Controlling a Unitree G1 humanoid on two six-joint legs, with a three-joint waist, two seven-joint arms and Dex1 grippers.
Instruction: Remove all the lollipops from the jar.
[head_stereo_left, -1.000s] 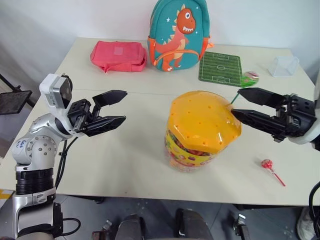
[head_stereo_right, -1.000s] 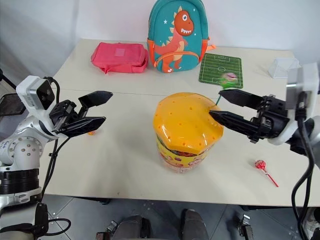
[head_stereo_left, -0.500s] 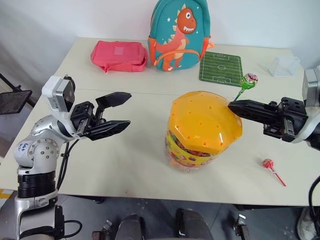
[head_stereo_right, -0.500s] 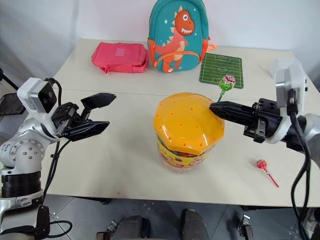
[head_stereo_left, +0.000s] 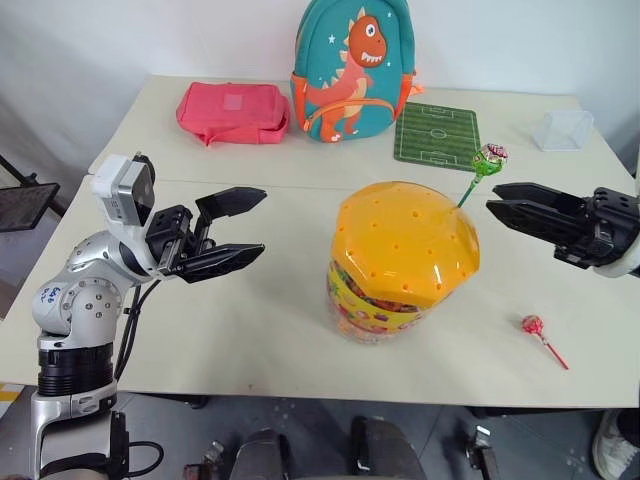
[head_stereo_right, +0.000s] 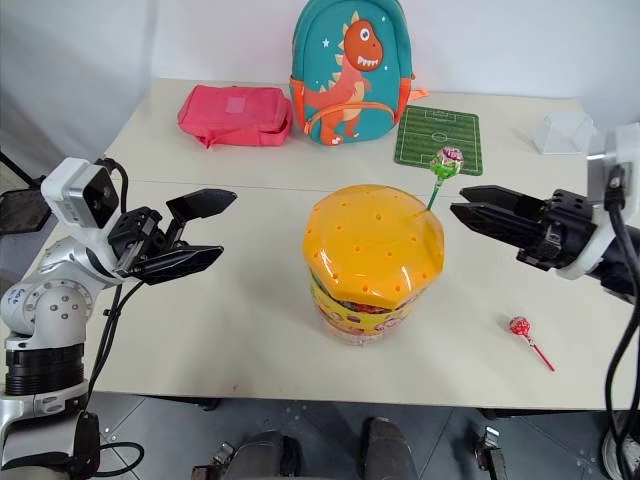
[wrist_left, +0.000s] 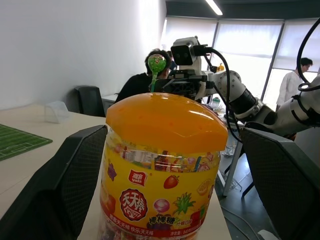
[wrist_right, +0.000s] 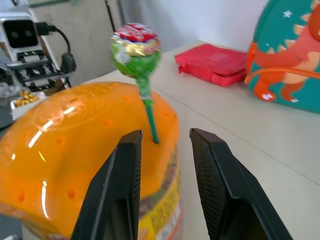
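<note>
The jar (head_stereo_left: 400, 270), a clear tub with a candy label and an orange domed lid (head_stereo_right: 372, 242), stands mid-table. A green lollipop (head_stereo_left: 490, 156) sticks up from a hole at the lid's right edge, its stick leaning right. My right gripper (head_stereo_left: 494, 198) hovers level just right of that stick, open, with nothing between its fingers (wrist_right: 125, 170); the green lollipop (wrist_right: 135, 46) stands just beyond the fingertips. A red lollipop (head_stereo_left: 534, 325) lies on the table right of the jar. Left of the jar and well apart from it, my left gripper (head_stereo_left: 262, 222) hangs open and faces the jar (wrist_left: 160, 175).
A dinosaur backpack (head_stereo_left: 352, 65), a pink pouch (head_stereo_left: 232, 108), a green football-pitch mat (head_stereo_left: 437, 134) and a clear plastic box (head_stereo_left: 563, 130) sit along the table's back. Bare tabletop (head_stereo_left: 270, 320) lies around the jar. People show far behind in the left wrist view.
My right gripper, shut at the green lollipop's stick half a second ago, has opened and drawn back to the right. The lollipop still stands in the lid. The left gripper kept still.
</note>
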